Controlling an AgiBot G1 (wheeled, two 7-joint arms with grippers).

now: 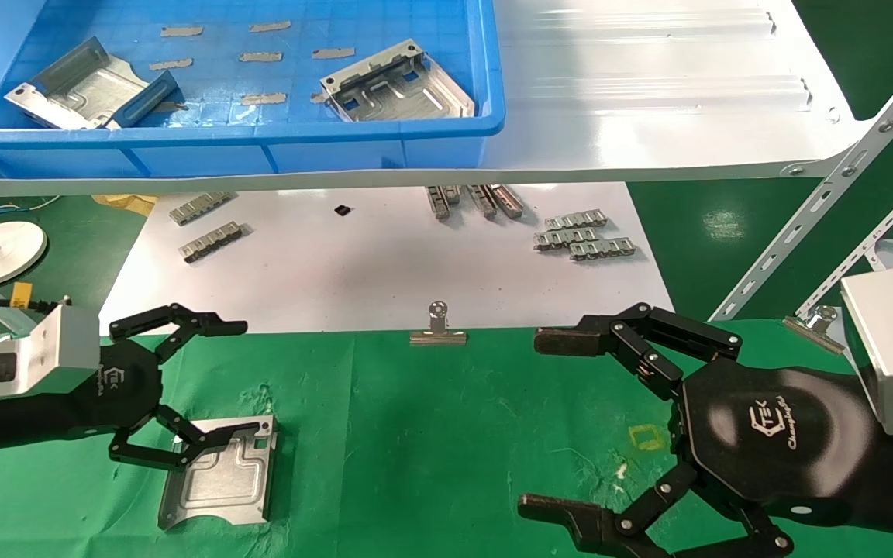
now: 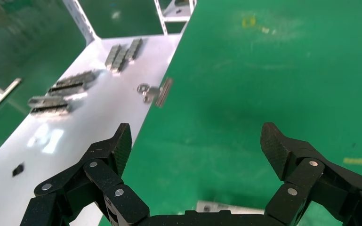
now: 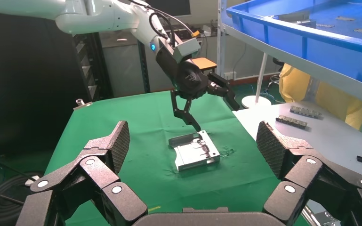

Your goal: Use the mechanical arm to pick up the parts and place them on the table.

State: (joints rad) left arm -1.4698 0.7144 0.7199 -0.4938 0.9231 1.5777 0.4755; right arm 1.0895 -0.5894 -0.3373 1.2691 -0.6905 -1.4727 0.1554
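One silver-grey ribbed part (image 1: 218, 473) lies flat on the green cloth table (image 1: 446, 434) at the front left. My left gripper (image 1: 237, 380) is open just above it, with its lower finger over the part's far edge. It holds nothing. The left wrist view shows the open left gripper (image 2: 198, 143) over green cloth, with only a sliver of the part (image 2: 226, 207) visible. My right gripper (image 1: 539, 425) is open and empty over the cloth at the front right. The right wrist view shows the right gripper (image 3: 194, 141) facing the part (image 3: 195, 150). Two more parts (image 1: 78, 85) (image 1: 396, 85) lie in the blue bin (image 1: 222, 151).
The blue bin stands on a glossy white shelf (image 1: 648, 93) overhanging the back. Below it, a white sheet (image 1: 353, 263) carries small link strips (image 1: 584, 236). A binder clip (image 1: 437, 329) holds the cloth's far edge. Perforated shelf braces (image 1: 826, 186) slant at the right.
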